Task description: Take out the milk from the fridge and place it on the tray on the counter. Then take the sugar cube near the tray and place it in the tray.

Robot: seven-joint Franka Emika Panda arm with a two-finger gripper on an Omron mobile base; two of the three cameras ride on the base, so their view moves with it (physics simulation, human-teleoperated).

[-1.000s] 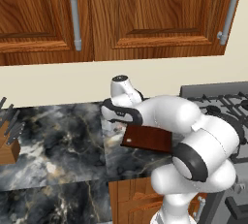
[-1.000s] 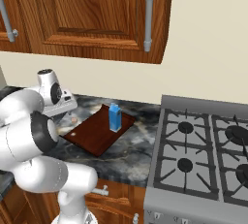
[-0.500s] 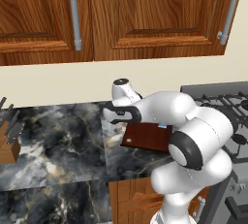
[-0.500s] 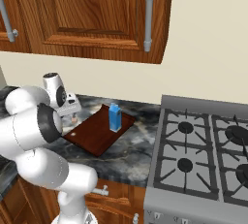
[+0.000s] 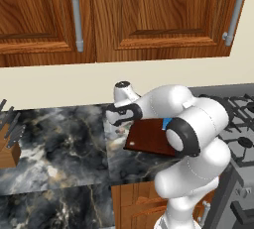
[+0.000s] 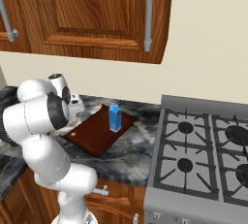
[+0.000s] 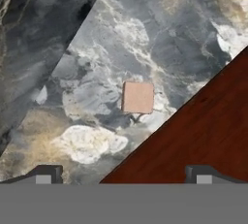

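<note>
Lowered beside the tray (image 7: pixel 203 126), tool (image 7: pixel 123 178) gapes wide, empty, above sugar cube (image 7: pixel 138 97).

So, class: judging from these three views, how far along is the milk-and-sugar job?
Done: the milk carton stands on the tray. In hand: the open gripper hovers above the sugar cube, which lies on the marble counter beside the tray's edge. Left: grasp the cube and set it on the tray.
</note>
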